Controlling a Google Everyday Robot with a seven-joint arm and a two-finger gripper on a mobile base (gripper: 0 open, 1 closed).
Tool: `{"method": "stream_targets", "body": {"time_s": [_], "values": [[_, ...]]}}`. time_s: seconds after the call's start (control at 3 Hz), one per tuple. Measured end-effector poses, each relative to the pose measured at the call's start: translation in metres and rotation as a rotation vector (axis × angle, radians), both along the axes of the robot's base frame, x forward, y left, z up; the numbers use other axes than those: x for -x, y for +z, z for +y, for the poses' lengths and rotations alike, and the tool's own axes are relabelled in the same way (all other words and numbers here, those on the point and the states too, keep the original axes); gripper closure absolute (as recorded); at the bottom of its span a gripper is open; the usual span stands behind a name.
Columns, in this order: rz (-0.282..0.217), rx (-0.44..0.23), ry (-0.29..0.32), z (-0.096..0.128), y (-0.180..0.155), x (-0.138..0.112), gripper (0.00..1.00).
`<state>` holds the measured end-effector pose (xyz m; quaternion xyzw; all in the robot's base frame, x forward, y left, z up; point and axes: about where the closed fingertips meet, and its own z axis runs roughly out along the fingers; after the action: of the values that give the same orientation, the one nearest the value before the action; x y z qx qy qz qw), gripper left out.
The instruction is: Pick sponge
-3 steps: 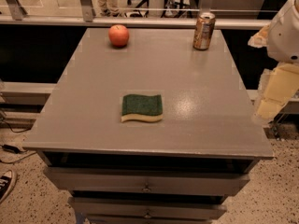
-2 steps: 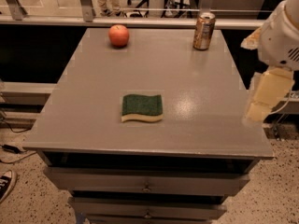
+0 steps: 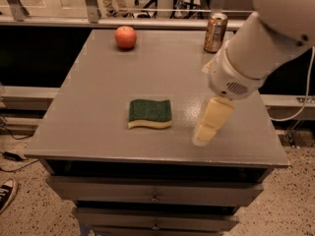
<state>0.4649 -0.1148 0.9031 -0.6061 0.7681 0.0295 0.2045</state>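
Observation:
The sponge (image 3: 150,113) lies flat near the middle of the grey table (image 3: 88,112), dark green top up over a pale yellow base. My gripper (image 3: 204,134) hangs from the white arm (image 3: 256,48) that comes in from the upper right. It points down over the table's front right part, to the right of the sponge and apart from it. It holds nothing that I can see.
A red apple (image 3: 126,37) sits at the table's far left and a drink can (image 3: 215,32) at the far right, close behind the arm. Drawers (image 3: 155,196) run below the front edge. A shoe (image 3: 5,195) shows on the floor at lower left.
The arm has swung in from the right edge of the table toward the middle. The gripper is now over the tabletop, closer to the sponge. The sponge has not moved.

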Motion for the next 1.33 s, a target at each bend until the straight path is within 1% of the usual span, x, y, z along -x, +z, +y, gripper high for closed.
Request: {"method": "stream_targets", "body": {"time_s": [0.33,0.67,1.0,1.33], "values": [[0.027,-0.097,-0.014,0.044,-0.041,-0.029,0.00],[0.054,-0.160,-0.032,0.075,-0.063,-0.052,0.03],[0.076,-0.194,-0.036,0.098,-0.068,-0.064,0.25],[0.089,-0.235,-0.046,0.113,-0.058,-0.076,0.56]]}}
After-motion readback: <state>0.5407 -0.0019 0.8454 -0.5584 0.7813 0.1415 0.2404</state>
